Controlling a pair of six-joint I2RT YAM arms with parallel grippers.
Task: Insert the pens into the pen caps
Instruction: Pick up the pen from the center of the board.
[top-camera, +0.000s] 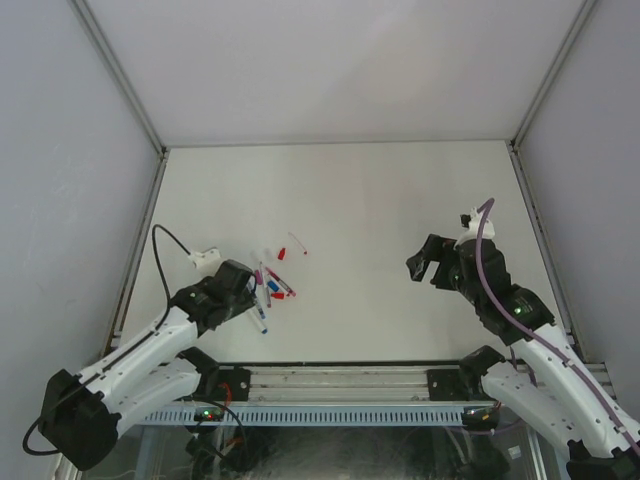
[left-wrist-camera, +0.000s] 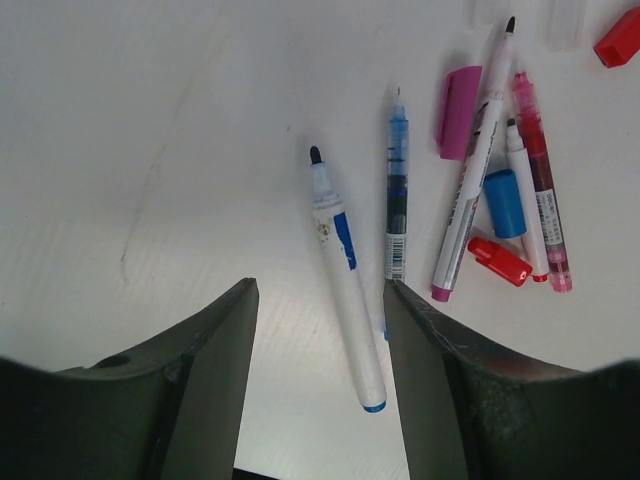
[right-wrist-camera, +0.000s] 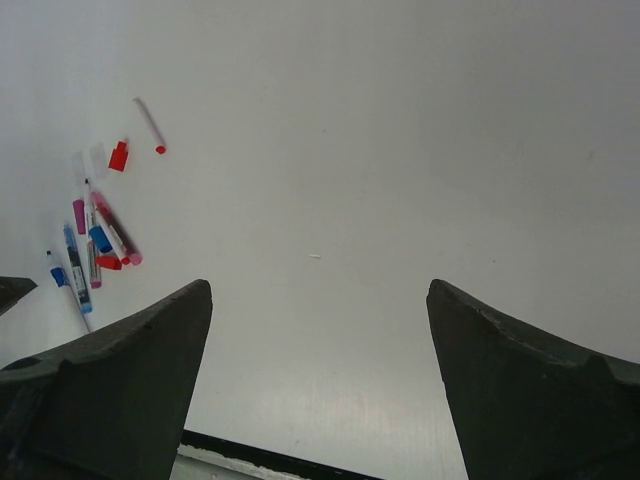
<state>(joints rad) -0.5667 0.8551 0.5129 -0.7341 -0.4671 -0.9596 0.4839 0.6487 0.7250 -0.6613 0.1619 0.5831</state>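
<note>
Several pens lie in a loose pile (top-camera: 270, 288) at the table's left. My left gripper (left-wrist-camera: 318, 288) is open and low over the table. A white pen with a blue end (left-wrist-camera: 345, 290) lies between its fingers, close to the right one. Beside it lie a clear blue pen (left-wrist-camera: 397, 190), a white pen with a magenta end (left-wrist-camera: 475, 180) and a pink-red pen (left-wrist-camera: 540, 190). Among them are pen caps: magenta (left-wrist-camera: 458, 112), blue (left-wrist-camera: 505, 203) and red (left-wrist-camera: 499, 261). My right gripper (right-wrist-camera: 318, 285) is open with nothing in it, far to the right (top-camera: 428, 268).
Apart from the pile lie another red cap (top-camera: 282, 253) and a thin pen with a red end (top-camera: 298, 243). White walls enclose the table on three sides. A metal rail (top-camera: 340, 380) runs along the near edge between the arm bases.
</note>
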